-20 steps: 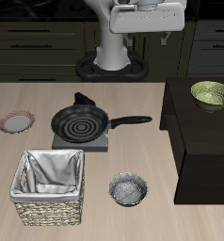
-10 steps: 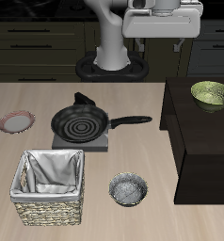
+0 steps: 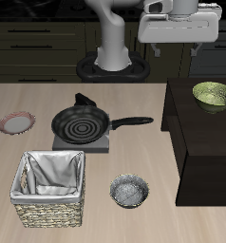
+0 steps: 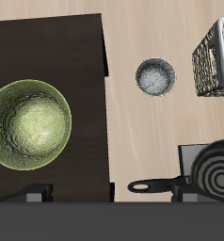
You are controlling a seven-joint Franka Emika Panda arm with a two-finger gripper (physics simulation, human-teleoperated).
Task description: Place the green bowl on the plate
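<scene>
The green bowl (image 3: 213,94) stands upright on a dark raised block (image 3: 202,142) at the table's side; it also shows in the wrist view (image 4: 30,124), with a paler patterned inside. The plate (image 3: 16,122), pink-rimmed, lies on the table at the opposite side, beyond the frying pan; it is out of the wrist view. My gripper (image 3: 180,43) hangs high above the table's back, short of the bowl and well above it. Its fingers stand wide apart and hold nothing (image 4: 109,193).
A black frying pan (image 3: 80,124) with a long handle sits on a small stove mat between bowl and plate. A grey speckled bowl (image 3: 129,190) and a lined wicker basket (image 3: 51,188) stand near the table's front edge.
My gripper has moved sideways at the same height, toward the side where the green bowl stands. Nothing on the table has moved.
</scene>
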